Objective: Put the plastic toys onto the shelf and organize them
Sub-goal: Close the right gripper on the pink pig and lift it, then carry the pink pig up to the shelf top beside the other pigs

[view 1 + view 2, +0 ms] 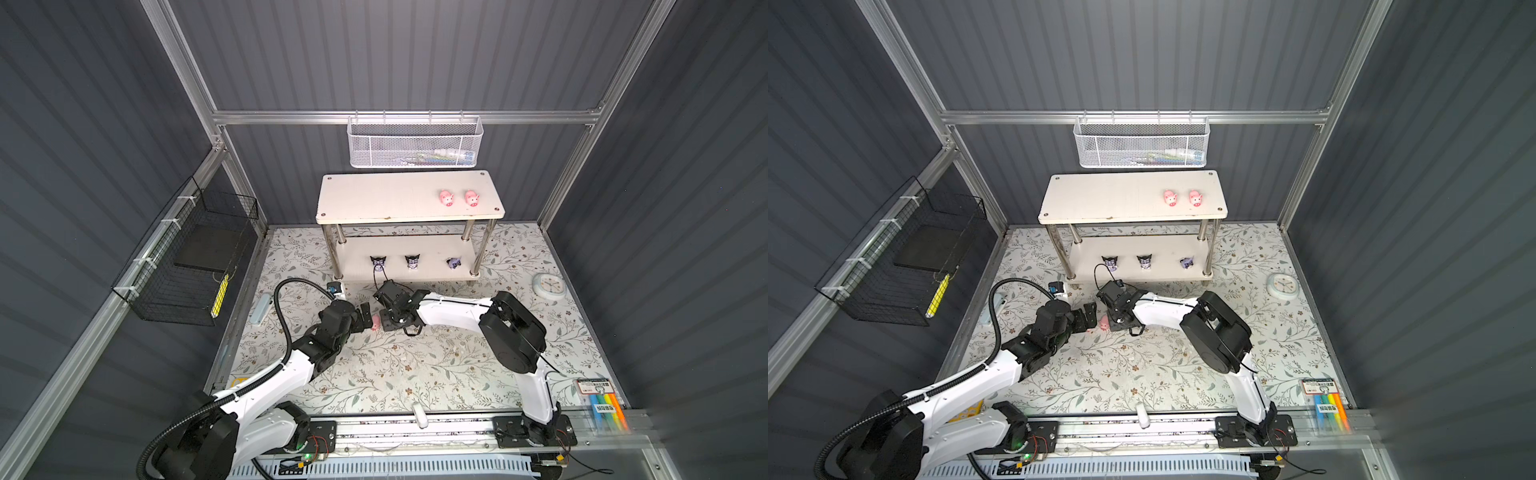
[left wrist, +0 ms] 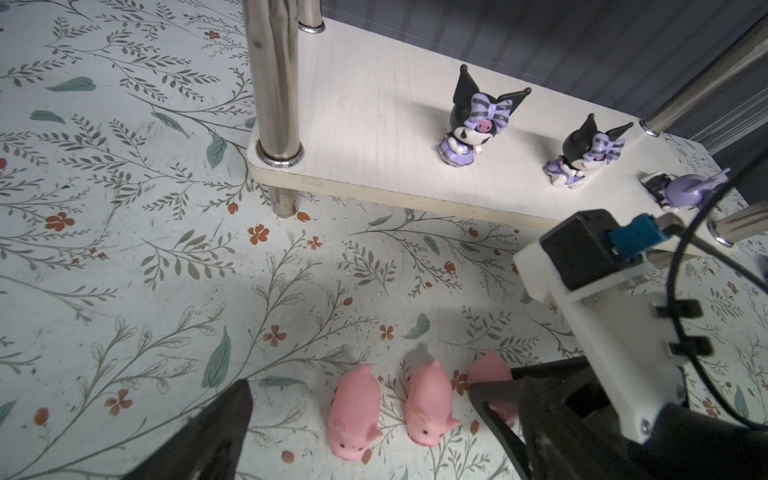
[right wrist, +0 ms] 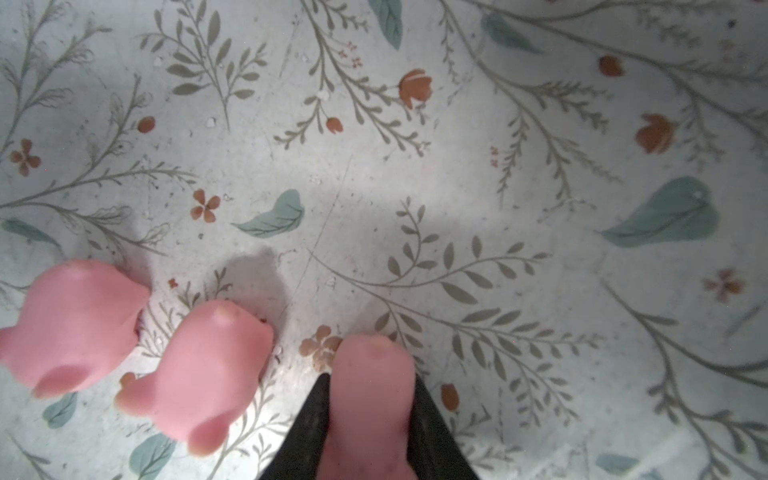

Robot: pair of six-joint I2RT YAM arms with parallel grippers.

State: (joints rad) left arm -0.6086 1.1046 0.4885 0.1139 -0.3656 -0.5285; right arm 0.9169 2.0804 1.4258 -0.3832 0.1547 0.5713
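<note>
The shelf (image 1: pixel 382 199) (image 1: pixel 1108 195) stands at the back. Two pink pigs (image 1: pixel 446 198) (image 1: pixel 472 198) sit on its top board, and three black-and-purple figures (image 1: pixel 378 262) (image 1: pixel 412 262) (image 1: pixel 454 262) on its lower board (image 2: pixel 374 137). In front of it, three more pigs lie on the floral mat. My right gripper (image 3: pixel 372 386) (image 1: pixel 387 321) is shut on one pig (image 3: pixel 372 415) (image 2: pixel 490 370). The two free pigs (image 2: pixel 355 411) (image 2: pixel 428 405) (image 3: pixel 208 374) (image 3: pixel 75 328) lie beside it. My left gripper (image 2: pixel 384 449) (image 1: pixel 369 318) is open, low around those pigs, touching none.
A white mesh basket (image 1: pixel 413 143) hangs on the back rail and a black wire basket (image 1: pixel 191 266) on the left wall. A round clock (image 1: pixel 548 286) lies at right, a marker pack (image 1: pixel 602 405) at the front right, a pale blue bar (image 1: pixel 262 307) at left.
</note>
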